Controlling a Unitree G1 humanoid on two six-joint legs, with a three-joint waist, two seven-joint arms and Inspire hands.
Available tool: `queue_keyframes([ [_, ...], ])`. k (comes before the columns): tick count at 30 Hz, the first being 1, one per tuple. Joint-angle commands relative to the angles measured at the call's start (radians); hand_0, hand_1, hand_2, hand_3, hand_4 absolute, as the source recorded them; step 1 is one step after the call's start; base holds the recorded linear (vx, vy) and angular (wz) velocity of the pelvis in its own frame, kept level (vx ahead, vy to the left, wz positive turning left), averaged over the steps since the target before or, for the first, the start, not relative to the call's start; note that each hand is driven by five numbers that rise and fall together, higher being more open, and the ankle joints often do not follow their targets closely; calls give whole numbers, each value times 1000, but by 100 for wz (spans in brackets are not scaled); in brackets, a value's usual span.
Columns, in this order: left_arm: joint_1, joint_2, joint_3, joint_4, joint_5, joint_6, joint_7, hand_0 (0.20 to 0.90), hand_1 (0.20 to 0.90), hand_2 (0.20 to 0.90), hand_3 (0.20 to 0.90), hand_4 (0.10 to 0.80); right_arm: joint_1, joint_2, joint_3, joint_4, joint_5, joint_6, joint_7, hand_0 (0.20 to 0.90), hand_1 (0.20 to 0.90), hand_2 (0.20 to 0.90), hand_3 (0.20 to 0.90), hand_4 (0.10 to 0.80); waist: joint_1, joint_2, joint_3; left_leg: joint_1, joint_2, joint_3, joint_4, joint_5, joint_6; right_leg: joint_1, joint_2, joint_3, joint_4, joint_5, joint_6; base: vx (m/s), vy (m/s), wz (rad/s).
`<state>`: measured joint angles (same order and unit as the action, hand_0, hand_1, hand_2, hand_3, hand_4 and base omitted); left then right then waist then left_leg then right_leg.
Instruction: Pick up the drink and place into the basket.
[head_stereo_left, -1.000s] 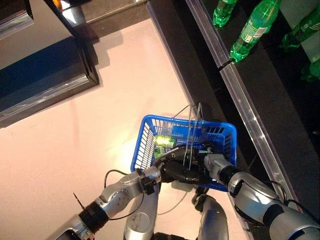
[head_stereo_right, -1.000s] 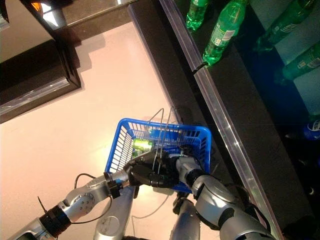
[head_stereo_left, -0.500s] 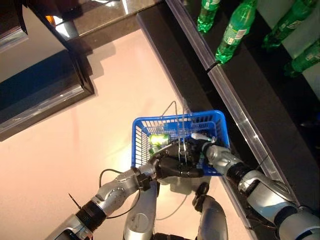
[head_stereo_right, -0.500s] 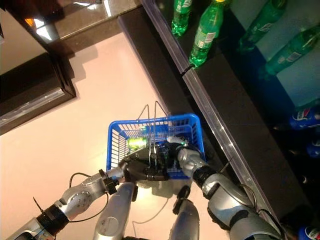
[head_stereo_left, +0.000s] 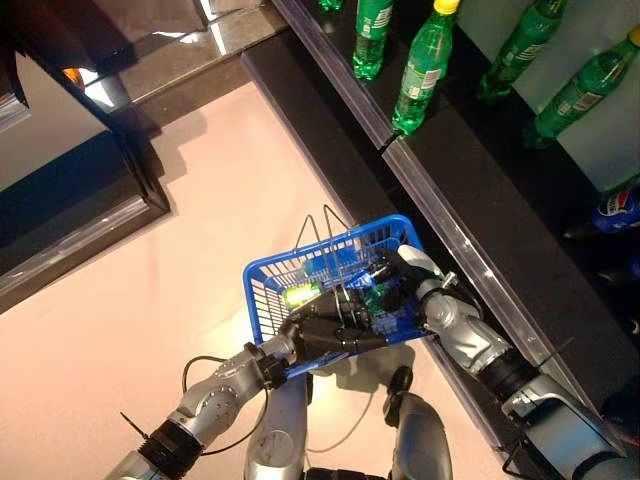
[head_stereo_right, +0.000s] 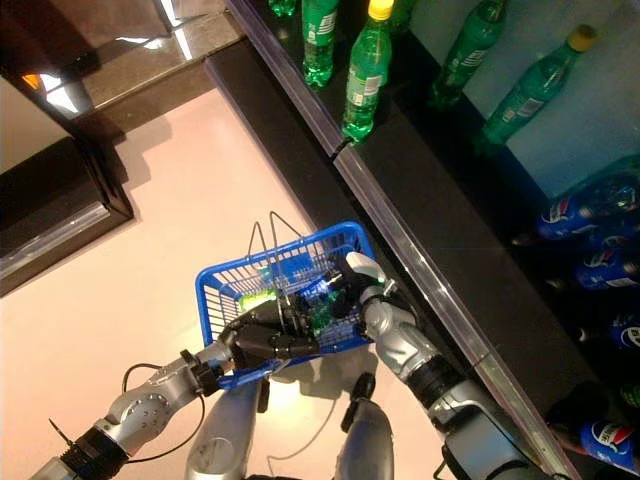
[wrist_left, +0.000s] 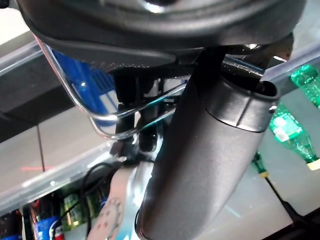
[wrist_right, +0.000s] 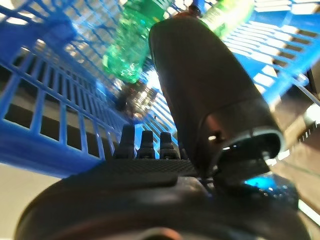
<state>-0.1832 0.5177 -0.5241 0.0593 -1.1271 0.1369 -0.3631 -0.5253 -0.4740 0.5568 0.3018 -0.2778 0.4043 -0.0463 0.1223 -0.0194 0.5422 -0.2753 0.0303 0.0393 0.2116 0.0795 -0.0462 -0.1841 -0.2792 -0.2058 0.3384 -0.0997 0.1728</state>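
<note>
The blue basket (head_stereo_left: 262, 305) hangs in front of me off the floor. My left hand (head_stereo_left: 325, 335) is shut on its thin wire handles (head_stereo_left: 322, 225), which also show in the left wrist view (wrist_left: 115, 120). My right hand (head_stereo_left: 410, 272) reaches inside the basket over its right side. A green drink bottle (head_stereo_left: 377, 296) lies in the basket just past its fingers. In the right wrist view the bottle (wrist_right: 132, 55) lies on the blue mesh (wrist_right: 50, 135) beyond the straight fingers (wrist_right: 145, 142), apart from them. Another green drink (head_stereo_left: 300, 295) lies at the basket's left.
A dark shelf with a shiny front edge (head_stereo_left: 450, 230) runs along the right, close to the basket. Green bottles (head_stereo_left: 425, 70) stand on it, and blue-labelled bottles (head_stereo_right: 590, 210) lie further right. A dark cabinet (head_stereo_left: 60, 200) stands at the left across the pale floor.
The camera has turned toward the shelf. My right hand has opened, risen a little and moved from beside my left hand toward the basket's right side, and a green bottle now lies by its fingers.
</note>
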Motion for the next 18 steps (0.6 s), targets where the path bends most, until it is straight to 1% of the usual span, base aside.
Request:
queue_keyframes([
  [1, -119, -200, 71, -522, -127, -218, -281, 300, 300, 300, 200, 100, -107, -111, -75, -155, -84, -47, -135, 900, 900, 900, 900, 800, -21, 18, -34, 67, 8, -23, 93, -113, -33, 28, 27, 28, -112, 170, 4, -18, 27, -6],
  [3, -114, -199, 75, -525, -122, -227, -273, 300, 300, 300, 200, 100, -86, -117, -100, -184, -95, -58, -175, 900, 900, 900, 900, 800, -28, 19, -33, 69, 9, -20, 92, -114, -32, 26, 29, 36, -111, 169, 5, -25, 35, -9],
  [5, -111, -197, 79, -523, -101, -254, -247, 300, 300, 300, 200, 100, -70, -120, -137, -212, -83, -106, -278, 900, 900, 900, 900, 800, -37, 21, -34, 72, 11, -13, 91, -117, -31, 25, 30, 43, -112, 167, 7, -33, 42, -14],
  [6, -112, -198, 79, -517, -74, -274, -214, 300, 300, 300, 200, 100, -65, -113, -151, -220, -82, -128, -320, 900, 900, 900, 900, 800, -40, 22, -36, 74, 11, -9, 92, -119, -31, 25, 30, 45, -111, 166, 8, -22, 46, -12],
  [7, -114, -199, 81, -504, -53, -296, -179, 300, 300, 300, 200, 100, -61, -105, -166, -232, -85, -149, -326, 900, 900, 900, 900, 800, -45, 23, -41, 75, 12, -5, 93, -121, -31, 25, 30, 49, -111, 165, 9, -11, 47, -8],
  [9, -102, -195, 99, -492, -52, -304, -137, 300, 300, 300, 200, 100, -36, -110, -184, -275, -75, -177, -348, 900, 900, 900, 900, 800, -50, 25, -47, 80, 12, -2, 91, -124, -31, 24, 30, 55, -110, 163, 11, -1, 37, -5],
  [11, -76, -189, 125, -486, -57, -302, -122, 300, 300, 300, 200, 100, 0, -113, -204, -322, -66, -197, -371, 900, 900, 900, 900, 800, -52, 26, -54, 87, 12, 1, 87, -126, -31, 30, 28, 58, -115, 162, 13, 10, 26, -5],
  [13, -38, -185, 149, -482, -63, -304, -110, 300, 300, 300, 200, 100, 48, -104, -232, -360, -42, -245, -396, 900, 900, 900, 900, 800, -54, 30, -63, 96, 12, 3, 77, -126, -33, 38, 28, 61, -122, 160, 13, 8, 26, -6],
  [14, -35, -185, 149, -483, -64, -304, -109, 300, 300, 300, 200, 100, 52, -103, -234, -363, -40, -251, -400, 900, 900, 900, 900, 800, -54, 30, -64, 97, 13, 3, 76, -126, -33, 39, 28, 61, -123, 160, 13, 3, 16, -10],
  [16, 4, -181, 168, -466, -65, -317, -98, 300, 300, 300, 200, 100, 102, -90, -261, -390, -17, -319, -430, 900, 900, 900, 900, 800, -53, 33, -77, 114, 14, 6, 60, -126, -35, 52, 25, 60, -134, 158, 17, 2, 7, -12],
  [18, 24, -180, 175, -452, -81, -325, -87, 300, 300, 300, 200, 100, 127, -84, -269, -403, -9, -345, -437, 900, 900, 900, 900, 800, -54, 33, -88, 125, 16, 9, 49, -124, -37, 62, 25, 60, -142, 158, 19, 8, 6, -6],
])
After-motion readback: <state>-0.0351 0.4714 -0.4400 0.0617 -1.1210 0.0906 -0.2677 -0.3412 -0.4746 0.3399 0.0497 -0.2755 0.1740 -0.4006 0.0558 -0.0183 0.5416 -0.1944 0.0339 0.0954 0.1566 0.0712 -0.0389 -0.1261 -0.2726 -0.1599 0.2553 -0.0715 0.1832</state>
